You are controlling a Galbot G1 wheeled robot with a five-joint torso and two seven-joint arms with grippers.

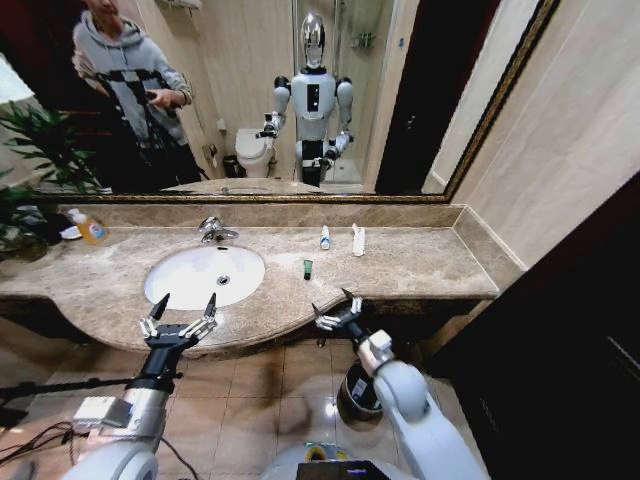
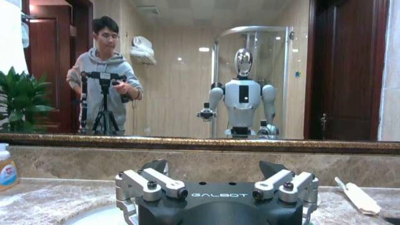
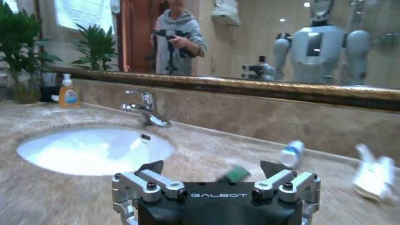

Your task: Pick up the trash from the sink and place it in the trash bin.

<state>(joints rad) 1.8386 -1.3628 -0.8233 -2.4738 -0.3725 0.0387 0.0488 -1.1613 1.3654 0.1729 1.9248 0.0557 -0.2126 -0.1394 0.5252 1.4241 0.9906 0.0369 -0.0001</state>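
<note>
left claw (image 1: 181, 312): fingers spread, empty, hovering at the front edge of the tabletop (image 1: 420, 262) just before the sink (image 1: 205, 275)
right claw (image 1: 336, 309): fingers apart, empty, at the tabletop's front edge right of the basin
trash: green tube (image 1: 308, 268), blue-capped tube (image 1: 325, 237) and white packet (image 1: 358, 240) lie on the tabletop right of the sink; basin itself looks bare
trash bin (image 1: 358, 396): on the floor under the right arm
risk 1: small tubes lying flat, so fingertips may scrape marble and flick one away
risk 2: bin sits beneath the arm, so a release could miss onto the floor
</note>
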